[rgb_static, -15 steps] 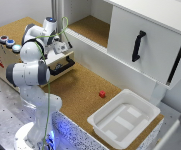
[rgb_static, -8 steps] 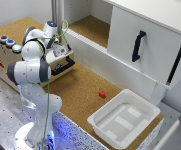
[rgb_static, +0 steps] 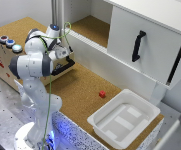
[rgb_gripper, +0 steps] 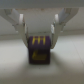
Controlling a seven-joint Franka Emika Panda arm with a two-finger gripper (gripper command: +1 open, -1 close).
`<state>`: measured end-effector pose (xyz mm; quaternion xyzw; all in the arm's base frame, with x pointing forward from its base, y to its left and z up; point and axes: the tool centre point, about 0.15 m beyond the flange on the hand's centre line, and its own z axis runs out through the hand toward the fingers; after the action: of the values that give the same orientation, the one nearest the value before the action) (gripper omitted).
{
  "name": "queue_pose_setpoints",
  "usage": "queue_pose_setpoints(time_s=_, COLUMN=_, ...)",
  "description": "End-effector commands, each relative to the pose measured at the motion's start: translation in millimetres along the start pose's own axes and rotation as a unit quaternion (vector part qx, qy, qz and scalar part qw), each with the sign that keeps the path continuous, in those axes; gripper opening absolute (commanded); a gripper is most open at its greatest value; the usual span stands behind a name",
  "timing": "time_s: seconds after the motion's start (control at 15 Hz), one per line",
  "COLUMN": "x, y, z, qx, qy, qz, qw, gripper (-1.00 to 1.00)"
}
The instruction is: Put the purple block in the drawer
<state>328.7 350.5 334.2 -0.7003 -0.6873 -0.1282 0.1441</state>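
Between the earlier exterior frames and the current one, the arm has shifted, bringing the gripper lower, but the wrist remains bent over the wooden cabinet at the exterior view's left, and no loose item on the cork surface has shifted.

Nearest the exterior camera, the arm base stands on a perforated metal plate (rgb_static: 2,107). To the exterior view's right of it, a white plastic tray (rgb_static: 123,120) sits on the cork-covered table (rgb_static: 80,90). A small red block (rgb_static: 102,93) lies on the cork just beside the tray's far corner, apart from it.

Farther back, the gripper (rgb_static: 65,51) hangs above the drawer (rgb_static: 64,66), whose black bar handle faces the open cork area. The arm links cover most of the drawer interior in this view.

In the wrist view, the gripper (rgb_gripper: 39,31) fingers stand on either side of the purple block (rgb_gripper: 40,48), narrowly spaced, with their tips at the block's upper edges. Blur prevents confirming firm contact. The block rests on or very near a pale surface; yellow markings show on its upper face.

Three coloured buttons (rgb_static: 9,43) sit on the cabinet top (rgb_static: 0,50). Farthest back, a large white door (rgb_static: 140,45) with a black handle stands ajar.
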Motion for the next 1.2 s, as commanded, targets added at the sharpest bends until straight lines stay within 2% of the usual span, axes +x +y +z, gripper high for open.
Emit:
queue_pose_setpoints(time_s=0.0, x=-5, y=0, z=-28, qx=0.068, qy=0.019, qz=-0.039, qw=0.997, gripper=1.00)
queue_pose_setpoints(time_s=0.2, x=-18, y=-11, z=-54, qx=0.071, qy=0.036, qz=-0.014, qw=0.997, gripper=1.00)
queue_pose_setpoints(time_s=0.33, x=-20, y=-19, z=-74, qx=0.066, qy=0.047, qz=0.011, qw=0.997, gripper=1.00)
queue_pose_setpoints(time_s=0.4, x=-17, y=-27, z=-82, qx=0.055, qy=0.041, qz=0.007, qw=0.998, gripper=1.00)
queue_pose_setpoints(time_s=0.47, x=-11, y=-38, z=-89, qx=0.052, qy=0.030, qz=-0.004, qw=0.998, gripper=1.00)
queue_pose_setpoints(time_s=0.53, x=-5, y=-47, z=-93, qx=0.045, qy=0.005, qz=-0.010, qw=0.999, gripper=1.00)
queue_pose_setpoints(time_s=0.6, x=1, y=-56, z=-95, qx=0.022, qy=-0.016, qz=-0.027, qw=0.999, gripper=1.00)
queue_pose_setpoints(time_s=0.67, x=7, y=-64, z=-96, qx=0.007, qy=-0.052, qz=-0.027, qw=0.998, gripper=1.00)
queue_pose_setpoints(time_s=0.73, x=11, y=-66, z=-97, qx=-0.010, qy=-0.071, qz=-0.018, qw=0.997, gripper=1.00)
queue_pose_setpoints(time_s=0.93, x=24, y=-68, z=-103, qx=-0.043, qy=-0.100, qz=0.017, qw=0.994, gripper=1.00)
queue_pose_setpoints(time_s=1.13, x=46, y=-74, z=-106, qx=-0.054, qy=-0.134, qz=0.033, qw=0.989, gripper=1.00)
